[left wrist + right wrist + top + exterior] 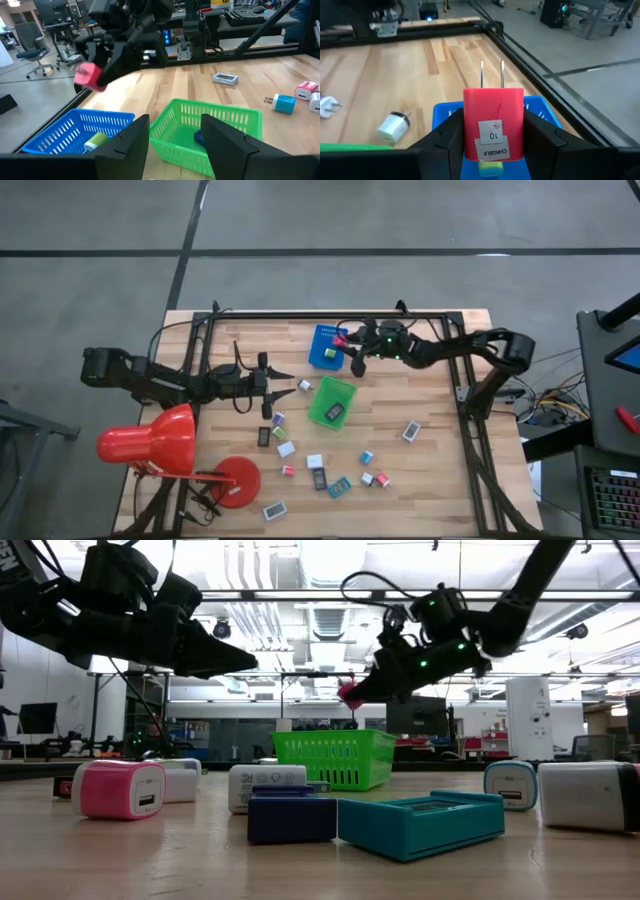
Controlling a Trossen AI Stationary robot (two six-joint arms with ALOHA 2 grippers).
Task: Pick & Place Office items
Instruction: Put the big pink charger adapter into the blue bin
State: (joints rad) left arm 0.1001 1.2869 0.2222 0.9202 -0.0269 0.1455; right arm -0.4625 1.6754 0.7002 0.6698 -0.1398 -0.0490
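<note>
A: What did the right gripper (492,137) have?

B: Its jaws were clamped on a pink-red plug-in charger (493,125), long axis along the fingers, two metal prongs pointing away from the wrist, white label showing.

A: Where?

B: Above the blue tray (325,345) near the bench's far edge. The left gripper (283,376) hung part-open, holding nothing.
</note>
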